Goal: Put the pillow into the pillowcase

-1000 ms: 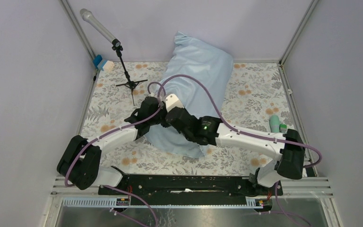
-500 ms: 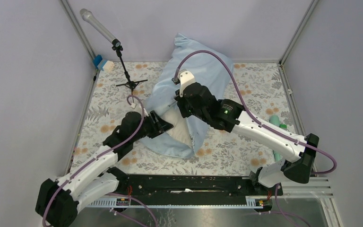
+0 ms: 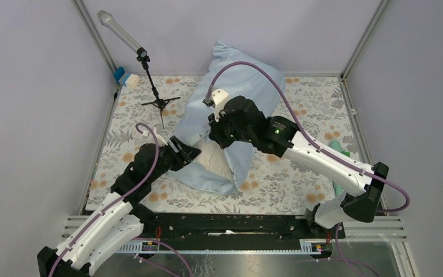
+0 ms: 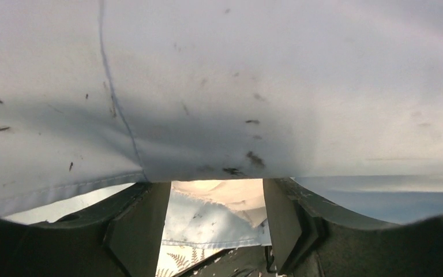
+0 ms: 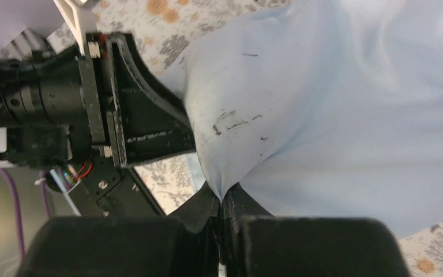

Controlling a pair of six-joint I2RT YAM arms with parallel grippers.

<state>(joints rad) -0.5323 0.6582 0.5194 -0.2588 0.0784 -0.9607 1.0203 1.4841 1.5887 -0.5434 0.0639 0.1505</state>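
The light-blue pillowcase (image 3: 239,75) lies from the back wall toward the near centre of the table. The cream pillow (image 3: 213,157) shows at the case's open near end, mostly covered by the blue cloth. My right gripper (image 3: 219,131) is shut on a pinched fold of the pillowcase (image 5: 300,104), with the jaws (image 5: 222,202) tight on the fold and holding the upper layer up. My left gripper (image 3: 189,153) is open at the case's mouth. In the left wrist view its fingers (image 4: 141,228) stand apart under the blue cloth (image 4: 236,86), with the pillow (image 4: 225,191) between and beyond them.
A microphone on a tripod stand (image 3: 150,78) stands at the back left, with a small blue-and-white object (image 3: 126,77) beside it. A pale green bottle (image 3: 337,151) lies at the right edge. The grey floral tablecloth (image 3: 306,115) covers the table. The left gripper's body (image 5: 132,109) is close to the right gripper.
The right gripper has risen and moved back with the pillowcase fold, opening the mouth and showing the cream pillow. The left arm has drawn back toward the near left.
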